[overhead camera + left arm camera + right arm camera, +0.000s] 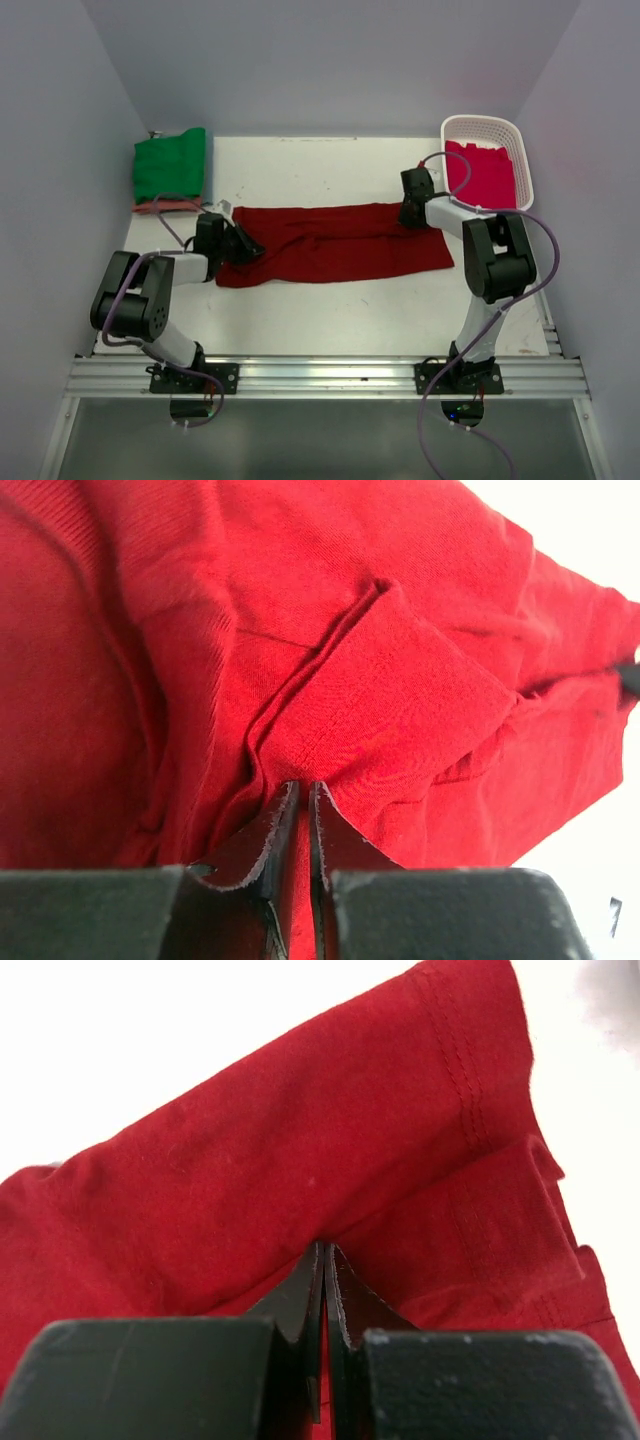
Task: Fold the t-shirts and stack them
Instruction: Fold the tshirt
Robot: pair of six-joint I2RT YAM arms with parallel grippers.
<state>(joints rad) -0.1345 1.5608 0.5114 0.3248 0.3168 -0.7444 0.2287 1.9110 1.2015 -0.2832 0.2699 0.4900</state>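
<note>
A large dark red t-shirt (335,243) lies folded into a long band across the middle of the table. My left gripper (247,247) is shut on its left end; the left wrist view shows the jaws (298,790) pinching a fold of the red cloth (380,680). My right gripper (410,214) is shut on the band's upper right edge; the right wrist view shows the jaws (325,1250) closed on the cloth (300,1140) near a stitched hem. A crimson-pink shirt (482,172) lies in the basket. A folded green shirt (170,164) sits on a salmon-pink one (165,206) at far left.
The white lattice basket (525,165) stands at the back right corner. Grey walls close in the table on the left, back and right. An aluminium rail (320,376) runs along the near edge with both arm bases on it.
</note>
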